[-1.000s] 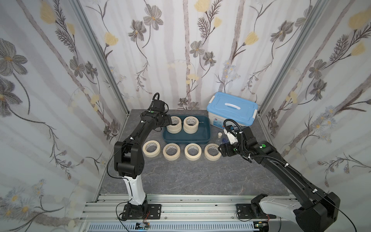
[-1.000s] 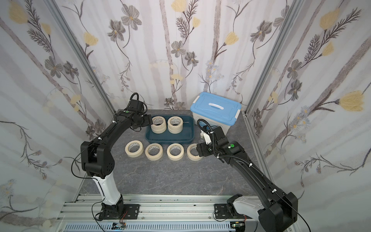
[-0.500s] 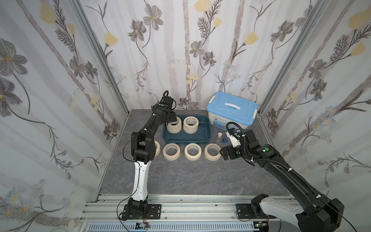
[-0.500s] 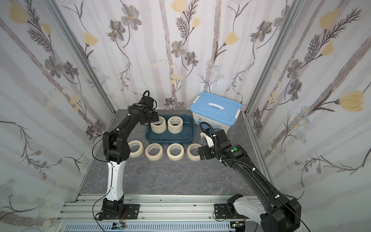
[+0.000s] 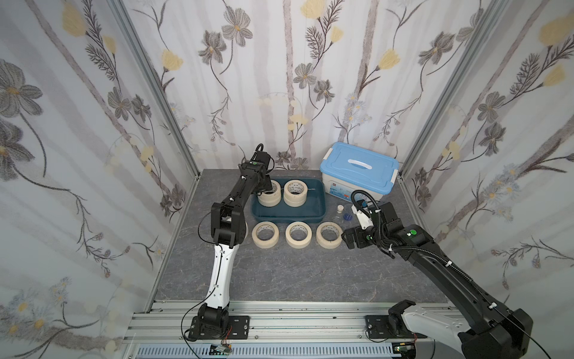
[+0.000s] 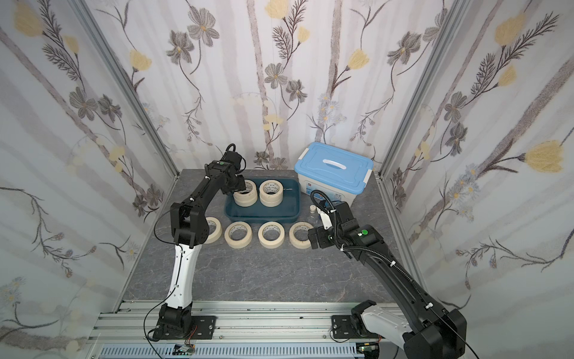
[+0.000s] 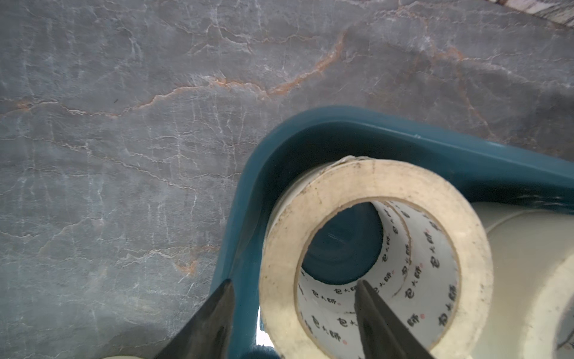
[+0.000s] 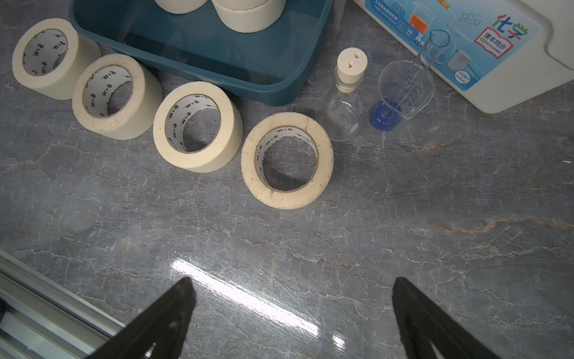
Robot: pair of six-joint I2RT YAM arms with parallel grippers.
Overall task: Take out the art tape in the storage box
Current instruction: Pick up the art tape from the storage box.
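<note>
The teal storage box point(image 5: 289, 215) holds two short stacks of cream art tape point(image 5: 295, 194). My left gripper point(image 5: 269, 187) reaches down onto the left stack point(image 6: 245, 197). In the left wrist view the left gripper point(image 7: 295, 281) straddles the top roll's point(image 7: 375, 180) wall. One finger is inside the printed core and the other is outside, over the box's rim point(image 7: 245, 199), with a gap still showing. Several rolls point(image 5: 298, 235) lie in a row on the table in front of the box. My right gripper point(image 8: 293, 279) hangs open over bare table beside the rightmost roll point(image 8: 287, 160).
A white tub with a light-blue lid point(image 5: 360, 174) stands right of the box. A stoppered glass flask point(image 8: 343, 105) and a clear measuring cup on a blue base point(image 8: 400, 93) stand between the tub and the row. An aluminium rail point(image 5: 279, 320) runs along the front edge.
My left gripper has moved right, into the box and onto the left stack, and its jaws have narrowed. My right gripper has opened wider and drawn back a little from the rightmost roll.
</note>
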